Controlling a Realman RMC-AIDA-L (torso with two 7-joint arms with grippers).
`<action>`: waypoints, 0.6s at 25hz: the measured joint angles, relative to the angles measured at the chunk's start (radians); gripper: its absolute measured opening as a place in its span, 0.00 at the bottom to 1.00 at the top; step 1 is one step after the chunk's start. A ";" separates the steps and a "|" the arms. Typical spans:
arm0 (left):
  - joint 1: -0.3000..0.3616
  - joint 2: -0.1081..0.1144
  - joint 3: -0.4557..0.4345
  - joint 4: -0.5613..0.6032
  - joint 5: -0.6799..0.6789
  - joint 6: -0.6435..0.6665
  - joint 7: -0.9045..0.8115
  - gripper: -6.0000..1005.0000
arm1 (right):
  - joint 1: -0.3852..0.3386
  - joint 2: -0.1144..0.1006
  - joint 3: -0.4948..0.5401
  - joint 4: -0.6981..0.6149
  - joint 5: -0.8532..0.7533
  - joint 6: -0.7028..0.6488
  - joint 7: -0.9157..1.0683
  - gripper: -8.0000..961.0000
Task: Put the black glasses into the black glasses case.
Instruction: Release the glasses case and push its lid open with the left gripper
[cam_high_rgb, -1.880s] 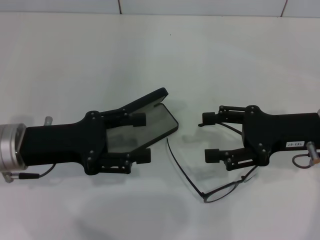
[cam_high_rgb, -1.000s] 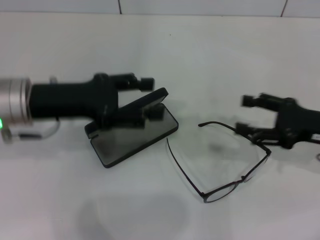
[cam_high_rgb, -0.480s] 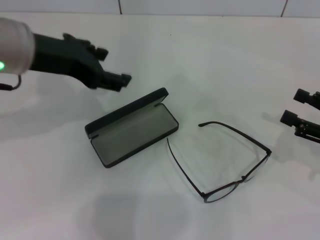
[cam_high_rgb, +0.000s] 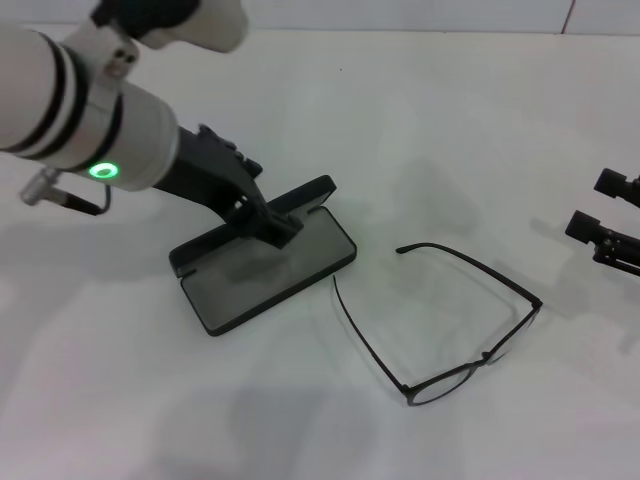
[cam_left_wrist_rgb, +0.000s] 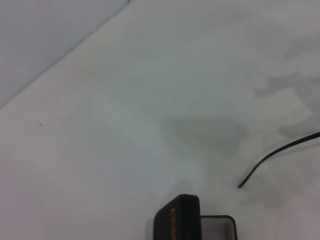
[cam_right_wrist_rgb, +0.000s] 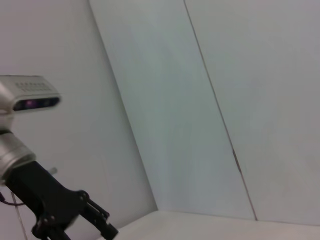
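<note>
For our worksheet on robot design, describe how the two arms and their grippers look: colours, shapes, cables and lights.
The left arm is a thick white cylinder with black bands, a glowing green ring light and a thin cable beneath. It narrows into a black, angular left gripper of jointed linkages. Of the right gripper, only two black, blocky fingertips on black linkages show at the frame edge.

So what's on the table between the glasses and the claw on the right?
Nothing: the head view shows bare white table between the black glasses and the right gripper.
</note>
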 joint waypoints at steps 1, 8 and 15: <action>-0.010 -0.001 0.002 -0.027 0.001 -0.009 0.003 0.80 | 0.000 0.000 0.000 0.000 0.000 0.001 -0.003 0.90; -0.082 0.001 0.000 -0.199 0.037 -0.050 0.027 0.79 | -0.010 0.001 0.000 0.001 0.001 0.011 -0.009 0.90; -0.089 -0.002 0.025 -0.243 0.113 -0.096 0.025 0.79 | -0.018 0.004 0.000 0.001 0.010 0.009 -0.013 0.90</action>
